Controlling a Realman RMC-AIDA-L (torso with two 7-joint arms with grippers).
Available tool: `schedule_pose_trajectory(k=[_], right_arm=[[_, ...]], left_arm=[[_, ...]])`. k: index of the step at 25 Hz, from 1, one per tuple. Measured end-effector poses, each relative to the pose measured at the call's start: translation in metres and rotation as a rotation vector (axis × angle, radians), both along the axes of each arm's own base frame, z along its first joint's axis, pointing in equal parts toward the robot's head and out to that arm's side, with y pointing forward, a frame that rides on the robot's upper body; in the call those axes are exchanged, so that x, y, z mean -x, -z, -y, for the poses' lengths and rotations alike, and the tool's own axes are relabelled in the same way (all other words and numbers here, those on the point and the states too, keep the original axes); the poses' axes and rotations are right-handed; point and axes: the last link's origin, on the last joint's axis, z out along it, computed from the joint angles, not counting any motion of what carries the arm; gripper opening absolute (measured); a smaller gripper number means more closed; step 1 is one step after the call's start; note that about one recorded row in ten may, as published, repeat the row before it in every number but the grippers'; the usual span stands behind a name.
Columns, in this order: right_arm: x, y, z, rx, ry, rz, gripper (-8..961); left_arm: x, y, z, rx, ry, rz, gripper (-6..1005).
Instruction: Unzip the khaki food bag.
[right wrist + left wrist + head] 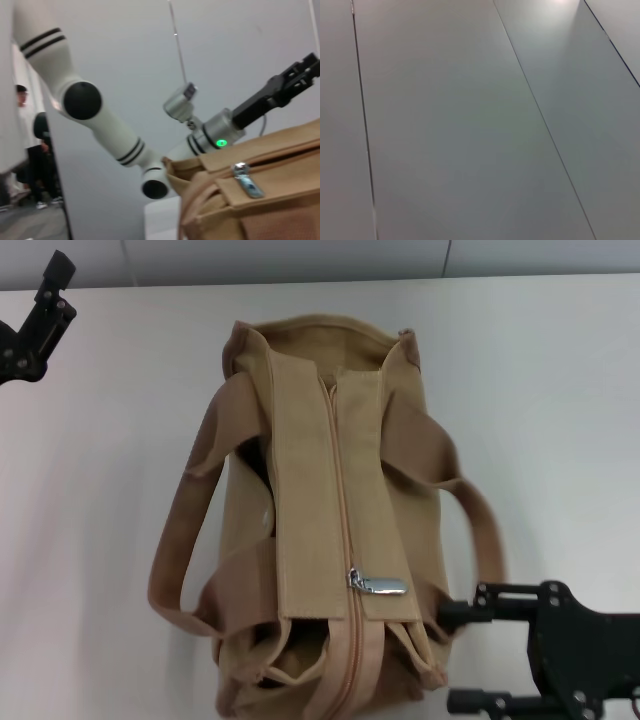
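Right gripper (452, 658), fingers spread, sits beside the zipped khaki food bag (330, 540); left gripper (45, 310) parked far off, state unclear.

White tabletop (110, 490) spread wide under soft light, grey wall strip (300, 260) ran behind its far edge, pale panelled surface (450, 130) was crossed by thin dark seams with a bright glare at one edge, bystanders (30, 150) stood in a dim doorway

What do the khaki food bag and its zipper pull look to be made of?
The khaki food bag looks like matte woven canvas: soft folds, wide webbing handles. The zipper pull looks like polished metal, silvery with bright glints.
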Motion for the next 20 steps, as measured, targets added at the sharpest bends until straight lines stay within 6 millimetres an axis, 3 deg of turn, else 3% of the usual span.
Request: schedule_pose_trajectory(k=[3, 9, 17, 20], right_arm=[[0.006, 0.02, -0.01, -0.038, 0.017, 0.005, 686], [0.017, 0.033, -0.021, -0.065, 0.052, -0.014, 637], [0.003, 0.0, -0.042, -0.204, 0.265, -0.108, 458], [0.0, -0.01, -0.051, -0.228, 0.318, -0.111, 334]], left_arm=[[0.0, 0.001, 0.0, 0.004, -0.001, 0.0, 715], [0.001, 0.002, 0.003, 0.006, -0.006, 0.006, 715], [0.004, 0.002, 0.008, 0.015, -0.007, 0.008, 716], [0.005, 0.003, 0.01, 0.033, -0.009, 0.021, 716]])
